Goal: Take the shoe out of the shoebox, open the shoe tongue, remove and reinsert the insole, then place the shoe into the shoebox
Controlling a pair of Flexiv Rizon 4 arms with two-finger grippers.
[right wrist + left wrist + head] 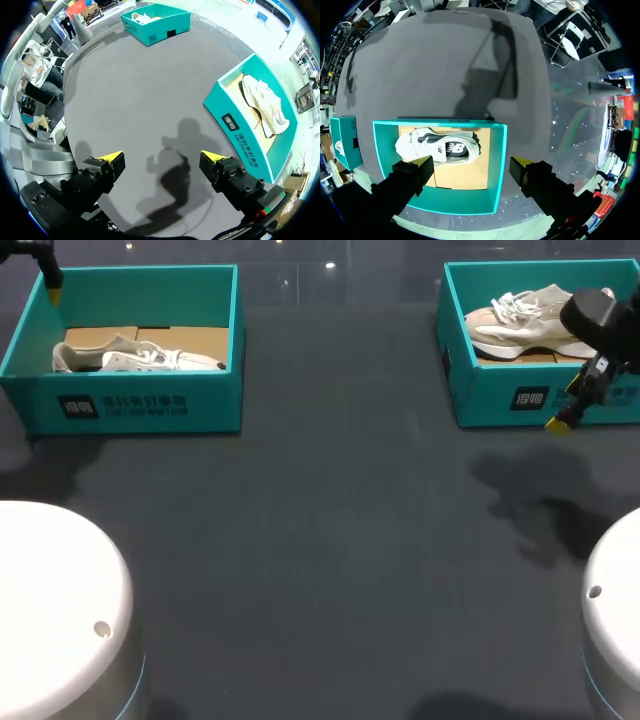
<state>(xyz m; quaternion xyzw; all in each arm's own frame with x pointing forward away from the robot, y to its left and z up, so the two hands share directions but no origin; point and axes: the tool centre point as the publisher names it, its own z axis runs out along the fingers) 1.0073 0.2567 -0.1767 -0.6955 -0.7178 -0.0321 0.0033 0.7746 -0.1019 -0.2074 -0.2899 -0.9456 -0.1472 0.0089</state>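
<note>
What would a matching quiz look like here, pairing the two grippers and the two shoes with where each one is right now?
Things:
1. left gripper
2. right gripper
3. white sneaker
4. beige sneaker

Places:
A. lying in the right shoebox
B. open, above the left shoebox
C. open, over the bare table beside the right shoebox
D. lying in the left shoebox

Pairs: 1-B, 2-C, 3-D, 4-A.
</note>
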